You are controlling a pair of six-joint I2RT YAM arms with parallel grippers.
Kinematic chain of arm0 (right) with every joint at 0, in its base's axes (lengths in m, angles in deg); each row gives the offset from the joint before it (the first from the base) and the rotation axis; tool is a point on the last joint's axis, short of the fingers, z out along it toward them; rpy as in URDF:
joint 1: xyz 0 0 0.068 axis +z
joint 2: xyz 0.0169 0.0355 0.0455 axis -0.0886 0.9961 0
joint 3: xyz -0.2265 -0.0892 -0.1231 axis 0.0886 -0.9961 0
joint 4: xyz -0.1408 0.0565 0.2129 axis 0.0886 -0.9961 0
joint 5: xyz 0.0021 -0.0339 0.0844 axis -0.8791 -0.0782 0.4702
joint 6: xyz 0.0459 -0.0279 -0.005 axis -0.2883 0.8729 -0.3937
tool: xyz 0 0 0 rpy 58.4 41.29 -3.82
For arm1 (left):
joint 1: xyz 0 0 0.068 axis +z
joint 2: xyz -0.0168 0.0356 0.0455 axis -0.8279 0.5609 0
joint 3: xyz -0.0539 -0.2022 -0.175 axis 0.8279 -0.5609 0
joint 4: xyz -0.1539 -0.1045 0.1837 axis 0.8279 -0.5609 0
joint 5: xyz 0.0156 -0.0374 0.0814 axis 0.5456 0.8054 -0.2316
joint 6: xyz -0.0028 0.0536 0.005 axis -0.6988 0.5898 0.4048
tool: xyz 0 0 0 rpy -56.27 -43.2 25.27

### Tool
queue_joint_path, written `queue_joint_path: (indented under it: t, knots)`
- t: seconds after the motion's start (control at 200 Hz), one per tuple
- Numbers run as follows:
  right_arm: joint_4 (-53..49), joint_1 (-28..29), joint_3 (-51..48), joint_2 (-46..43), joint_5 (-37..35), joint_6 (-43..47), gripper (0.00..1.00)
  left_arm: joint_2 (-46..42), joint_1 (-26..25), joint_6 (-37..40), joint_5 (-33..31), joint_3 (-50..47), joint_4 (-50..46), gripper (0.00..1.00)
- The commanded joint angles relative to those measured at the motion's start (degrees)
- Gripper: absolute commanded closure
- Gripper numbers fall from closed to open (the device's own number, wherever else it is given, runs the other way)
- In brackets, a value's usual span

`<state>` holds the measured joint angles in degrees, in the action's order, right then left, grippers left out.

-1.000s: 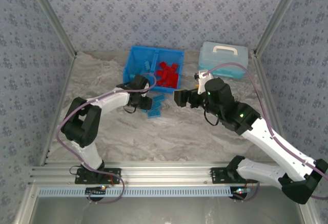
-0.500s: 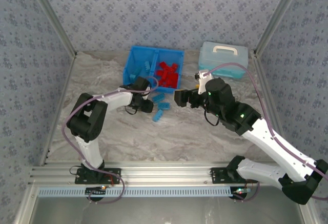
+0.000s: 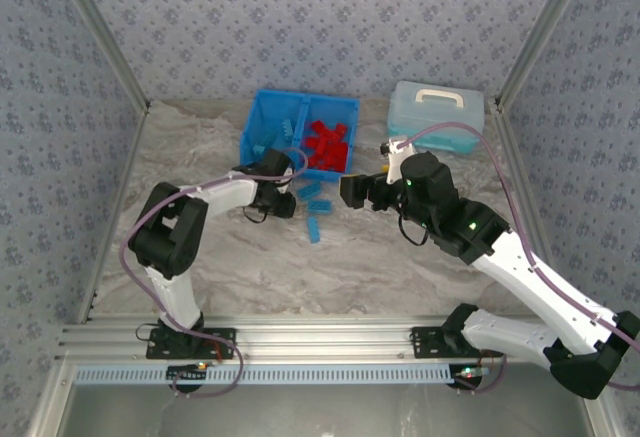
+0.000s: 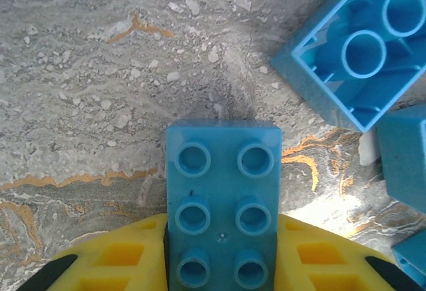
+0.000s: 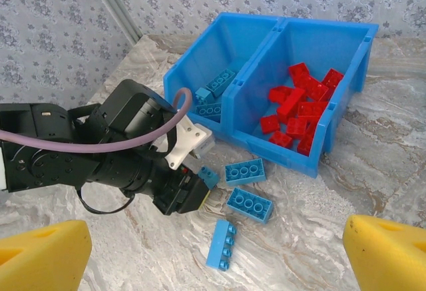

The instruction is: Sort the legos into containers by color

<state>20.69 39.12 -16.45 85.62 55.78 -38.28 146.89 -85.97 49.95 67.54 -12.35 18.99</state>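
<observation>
My left gripper point(image 4: 223, 264) is shut on a light blue lego point(image 4: 223, 204), studs facing the camera, its yellow fingers point(image 4: 120, 258) pressed on both sides. From the right wrist view that gripper point(image 5: 200, 190) sits low over the table with the small blue lego point(image 5: 209, 176) at its tip. Three loose blue legos point(image 5: 245, 170) point(image 5: 250, 204) point(image 5: 221, 244) lie beside it. The blue bin point(image 3: 303, 98) has two containers: the left point(image 5: 212, 51) holds blue legos, the right point(image 5: 303, 101) holds red ones. My right gripper point(image 3: 350, 192) hovers open to the right of the loose legos.
A pale blue lidded case point(image 3: 440, 117) with a white handle stands at the back right. An upside-down blue lego point(image 4: 359, 51) lies close to the held one. Metal frame posts and patterned walls bound the marble table point(image 3: 240, 257).
My left gripper closed on a blue lego. The little pile of blue legos beside it broke apart, and one long piece slid toward the near side. The right arm stayed still.
</observation>
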Motion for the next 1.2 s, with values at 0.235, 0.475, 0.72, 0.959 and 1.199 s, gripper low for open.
queue_joint_path:
  t: [0.235,0.475,0.72,0.959,1.199]
  knots:
    - [-0.33,-0.35,-0.12,-1.09,-0.39,-0.94,0.0,-17.63,2.25,-0.95,-6.76,6.05,-3.44,0.76]
    - [0.69,-0.35,-0.14,-0.35,-0.33,-0.74,0.0,-12.32,8.73,2.22,-8.15,20.26,-4.94,0.75]
    - [-0.7,-0.47,0.41,-0.58,-0.1,-0.29,0.0,4.18,11.19,3.62,-6.35,36.95,-9.09,0.76]
    - [-1.8,-0.52,0.69,-1.72,-0.18,-0.57,0.0,16.92,11.12,2.29,-5.57,48.29,-13.31,0.76]
    - [-1.87,-0.52,0.57,-2.07,-0.24,-0.77,0.0,22.61,10.75,1.26,-3.17,50.98,-14.64,0.73]
